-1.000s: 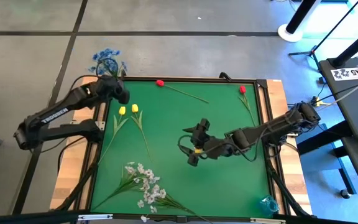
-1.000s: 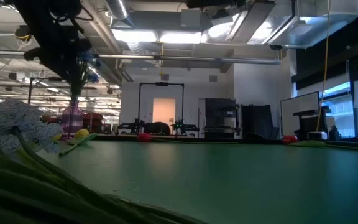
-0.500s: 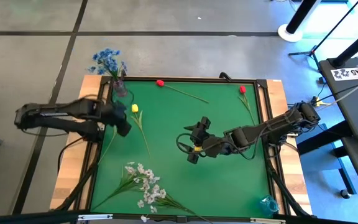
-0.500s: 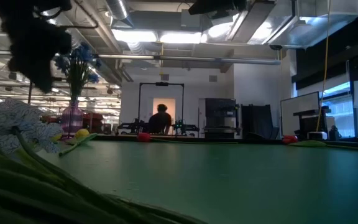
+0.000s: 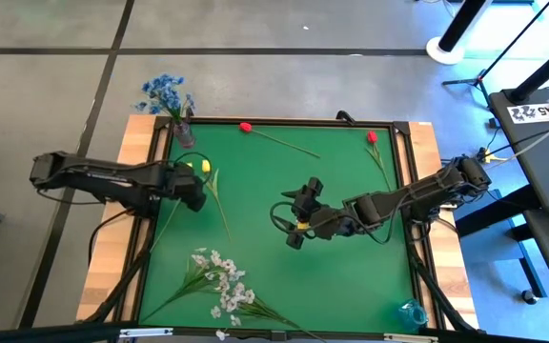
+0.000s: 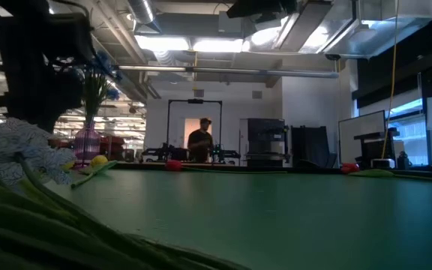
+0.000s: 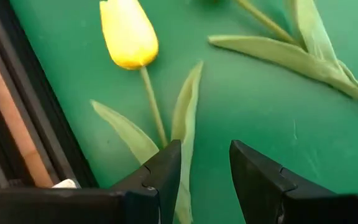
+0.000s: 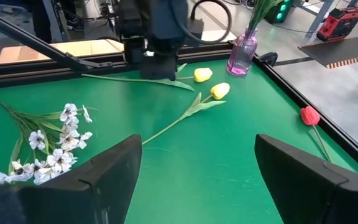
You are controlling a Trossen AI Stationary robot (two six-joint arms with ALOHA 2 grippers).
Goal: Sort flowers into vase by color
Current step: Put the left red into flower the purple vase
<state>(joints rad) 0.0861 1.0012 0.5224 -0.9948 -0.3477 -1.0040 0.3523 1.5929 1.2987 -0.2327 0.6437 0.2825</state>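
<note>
**A:** Flowers status? Biggest first.

**B:** Green mat [image 5: 351, 276] carries nearly everything. White blossom spray [image 5: 219, 284] lies flat near the mat's front-left corner. Two red tulips on the far side: one [image 5: 245, 126] at the far edge mid-left, stalk running toward centre; the other [image 5: 372, 137] near the far-right corner.

**A:** Yellows?

**B:** Two yellow tulips on the left side of the mat, side by side. One [image 7: 128, 32] lies just inside the mat's left border, ahead of the left gripper; the other [image 5: 206, 166] is next to it, farther in.

**A:** Blue?

**B:** Blue sprig [image 5: 165, 93] stands in the pink vase [image 5: 184, 133] at the far-left corner, upright.

**A:** Grippers?

**B:** Left gripper [image 7: 205, 167] is low over the first yellow tulip's stalk and leaves, jaws apart, nothing between them. Right gripper [image 5: 298, 217] hangs mid-mat, jaws spread wide, holding nothing, well apart from any flower.

**A:** Small stuff?

**B:** A person [image 6: 200, 141] stands in the room beyond the table.
</note>
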